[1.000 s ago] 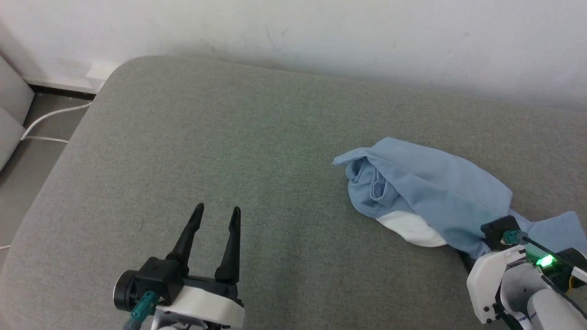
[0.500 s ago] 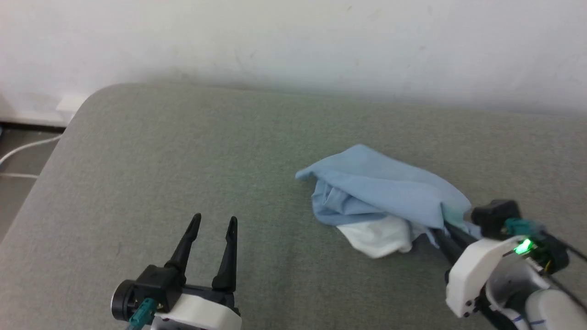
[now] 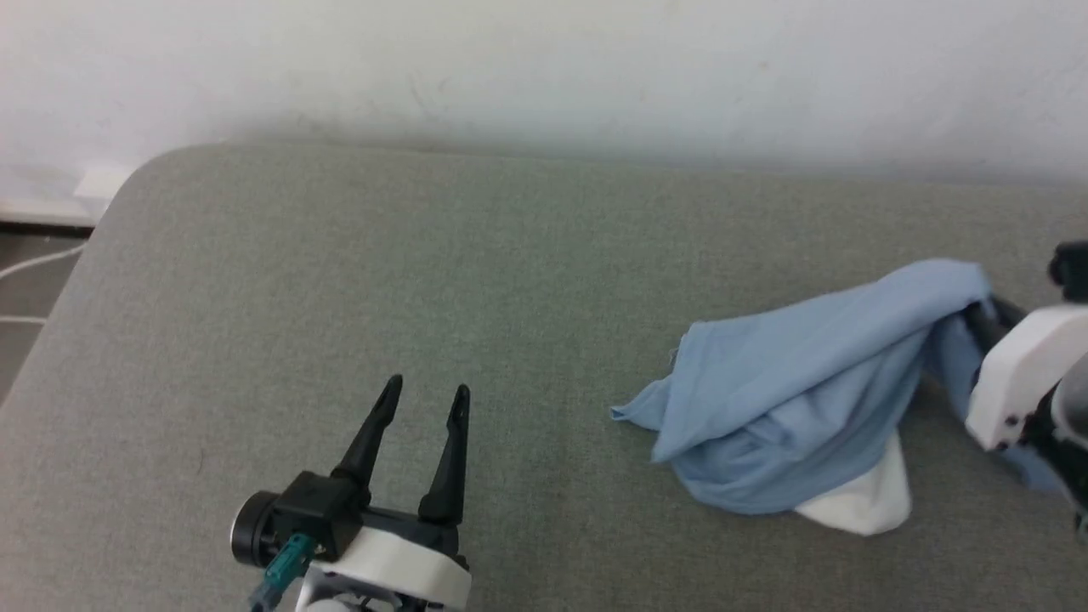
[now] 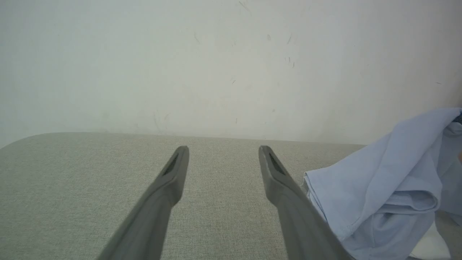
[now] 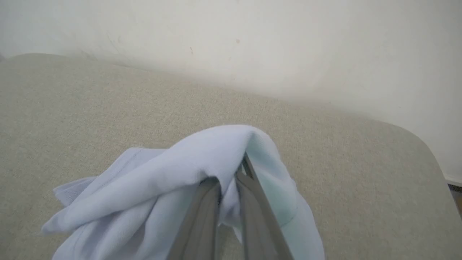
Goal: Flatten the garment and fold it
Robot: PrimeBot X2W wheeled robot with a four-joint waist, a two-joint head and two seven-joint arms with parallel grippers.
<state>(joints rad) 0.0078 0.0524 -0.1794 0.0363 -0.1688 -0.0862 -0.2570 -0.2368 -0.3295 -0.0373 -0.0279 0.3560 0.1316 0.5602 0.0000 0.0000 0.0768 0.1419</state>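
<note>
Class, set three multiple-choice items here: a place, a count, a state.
1. In the head view, where on the grey-green fabric cushion does the crumpled light blue knit shirt lie? A left B middle C right
2. How many hands touch it? A none B one C two
3. The left hand is: A open, empty B shut on cloth C shut, empty
Key: C, it lies at the right; B, the right hand alone grips it; A, its fingers stand apart over bare cushion.
</note>
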